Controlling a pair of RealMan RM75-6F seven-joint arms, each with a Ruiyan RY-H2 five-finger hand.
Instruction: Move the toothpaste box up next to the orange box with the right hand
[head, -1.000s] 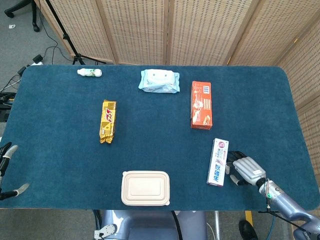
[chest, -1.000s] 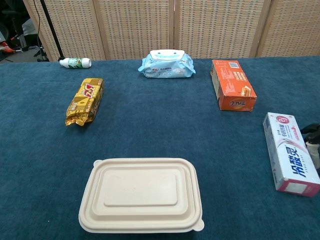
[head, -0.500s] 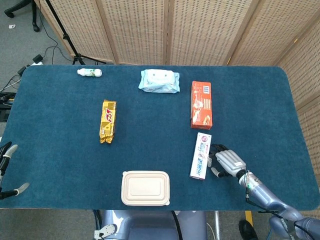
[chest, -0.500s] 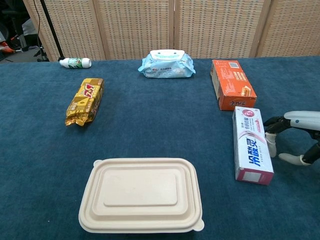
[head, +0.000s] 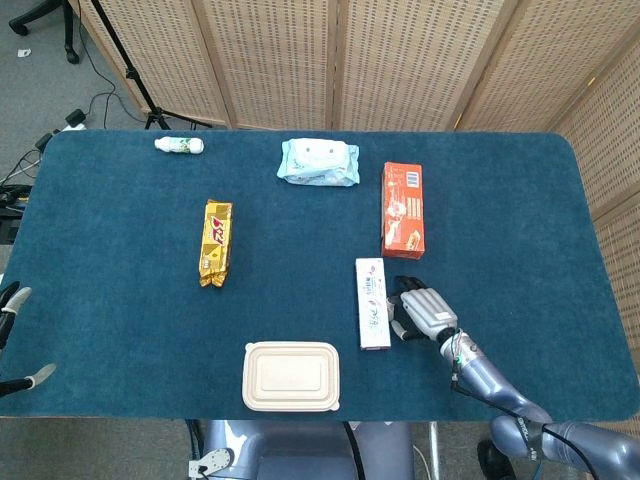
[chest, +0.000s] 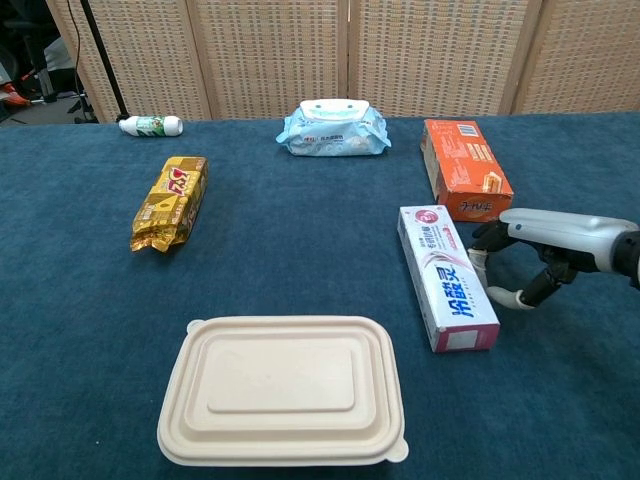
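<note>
Woven cane screens stand behind a table (head: 120, 200) covered in dark blue cloth, seen from above and from chest height.

Just right of centre lies the toothpaste box (head: 372, 302), flat, white and pink, its long side running from 12 to 6 o'clock. At its 12 to 1 o'clock, their near corners all but touching, lies the orange box (head: 402, 209), also lengthwise.

At 3 o'clock of the toothpaste box is the right hand (head: 420, 311), grey and white, low over the cloth with its arm trailing off toward 5 o'clock. Its fingers (chest: 480, 262) are curved and apart, their tips at the box's right long side; whether they touch it cannot be told. Nothing is held in it.

At the far left edge, around 8 o'clock, only a few fingertips of the left hand (head: 20, 340) show, apart from each other.

Elsewhere on the cloth: a pale lidded food container (head: 291, 376) at 6 o'clock, a gold snack packet (head: 215, 241) at 9 o'clock, a light blue wipes pack (head: 318, 162) at 12 o'clock, and a small white bottle (head: 179, 145) lying at 10 o'clock.
</note>
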